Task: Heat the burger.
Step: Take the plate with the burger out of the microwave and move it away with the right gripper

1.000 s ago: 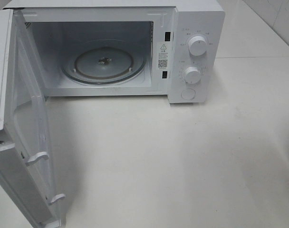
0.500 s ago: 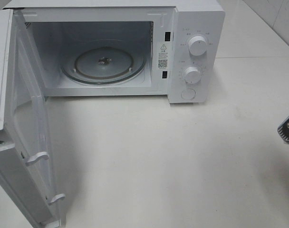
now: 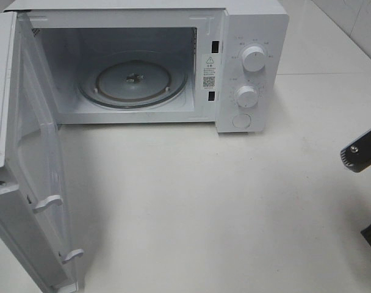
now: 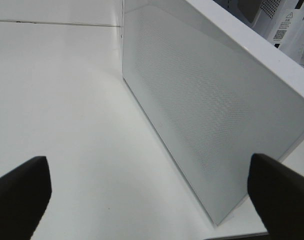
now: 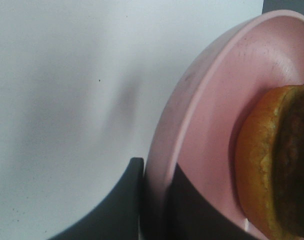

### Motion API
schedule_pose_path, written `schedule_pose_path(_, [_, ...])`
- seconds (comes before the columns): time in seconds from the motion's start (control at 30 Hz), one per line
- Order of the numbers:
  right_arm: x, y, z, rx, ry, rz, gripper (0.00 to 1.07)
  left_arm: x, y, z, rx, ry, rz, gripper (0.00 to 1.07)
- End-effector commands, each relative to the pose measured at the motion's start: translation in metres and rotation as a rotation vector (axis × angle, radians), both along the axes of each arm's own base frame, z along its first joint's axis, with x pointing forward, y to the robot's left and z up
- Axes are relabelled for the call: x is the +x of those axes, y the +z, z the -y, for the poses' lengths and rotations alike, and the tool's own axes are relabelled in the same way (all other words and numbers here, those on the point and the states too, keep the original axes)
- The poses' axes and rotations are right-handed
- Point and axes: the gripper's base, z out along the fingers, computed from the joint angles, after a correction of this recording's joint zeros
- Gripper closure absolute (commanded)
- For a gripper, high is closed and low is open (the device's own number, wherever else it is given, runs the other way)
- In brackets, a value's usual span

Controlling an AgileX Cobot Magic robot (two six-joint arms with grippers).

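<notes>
The right hand (image 5: 154, 200), clamped on the pink plate's (image 5: 192, 115) rim with the burger (image 5: 277, 165) on it, has just entered beside the open microwave (image 3: 252, 36); left hand (image 4: 142, 195) gapes empty.

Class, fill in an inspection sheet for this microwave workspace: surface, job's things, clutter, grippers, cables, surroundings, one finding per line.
Surface: white tabletop, bare in front of the oven.
Job's things: white microwave oven, its door swung wide open, its round glass turntable empty; golden-brown burger on a pink round plate.
Clutter: nothing seen.
Grippers: right gripper shut on the pink plate's rim, entering at the high view's right edge; left gripper open, holding nothing, beside the door.
Cables: nothing seen.
Surroundings: white tiled wall behind right.
</notes>
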Motion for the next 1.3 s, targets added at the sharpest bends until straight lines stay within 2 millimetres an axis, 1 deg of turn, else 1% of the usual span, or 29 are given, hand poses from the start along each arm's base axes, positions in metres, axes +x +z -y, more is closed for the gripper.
schedule_pose_path(0.03, [0.011,0.001,-0.001,-0.07,0.004,0.082,1.07,-0.003,0.0,0.0,-0.008,0.007,0.021,0.07])
schedule_pose_path(0.17, [0.015,-0.004,-0.003,-0.078,0.0,0.101,1.07,-0.003,0.0,0.0,-0.008,0.007,0.021,0.07])
schedule_pose_path(0.23, [0.02,-0.013,-0.007,-0.083,0.006,0.105,1.07,-0.003,0.0,0.0,-0.008,0.007,0.021,0.07])
schedule_pose_path(0.33, [0.021,-0.016,-0.008,-0.084,-0.001,0.106,1.07,-0.003,0.0,0.0,-0.008,0.007,0.021,0.07])
schedule_pose_path(0.4, [0.028,-0.028,-0.005,-0.073,-0.044,0.072,1.07,-0.003,0.0,0.0,-0.008,0.007,0.021,0.07])
schedule_pose_path(0.43, [0.028,-0.028,-0.005,-0.073,-0.044,0.072,1.07,-0.003,0.0,0.0,-0.008,0.007,0.021,0.07])
schedule_pose_path(0.5, [0.034,-0.037,-0.001,-0.067,-0.073,0.037,1.07,-0.003,0.0,0.0,-0.008,0.007,0.021,0.07])
schedule_pose_path(0.6, [0.037,-0.039,0.0,-0.066,-0.077,0.031,1.07,-0.003,0.0,0.0,-0.008,0.007,0.021,0.07])
schedule_pose_path(0.67, [0.044,-0.049,0.006,-0.063,-0.099,0.022,1.07,-0.003,0.0,0.0,-0.008,0.007,0.021,0.07])
schedule_pose_path(0.9, [0.052,-0.06,0.011,-0.025,-0.125,0.056,1.07,-0.003,0.0,0.0,-0.008,0.007,0.021,0.07])
schedule_pose_path(1.0, [0.053,-0.062,0.012,-0.021,-0.127,0.057,1.07,-0.003,0.0,0.0,-0.008,0.007,0.021,0.07])
schedule_pose_path(1.07, [0.055,-0.071,0.016,-0.01,-0.164,0.045,1.07,-0.003,0.0,0.0,-0.008,0.007,0.021,0.07])
schedule_pose_path(1.13, [0.055,-0.074,0.018,-0.01,-0.177,0.034,1.07,-0.003,0.0,0.0,-0.008,0.007,0.021,0.07])
schedule_pose_path(1.3, [0.054,-0.082,0.016,0.007,-0.167,0.001,1.06,-0.003,0.0,0.0,-0.008,0.007,0.021,0.07])
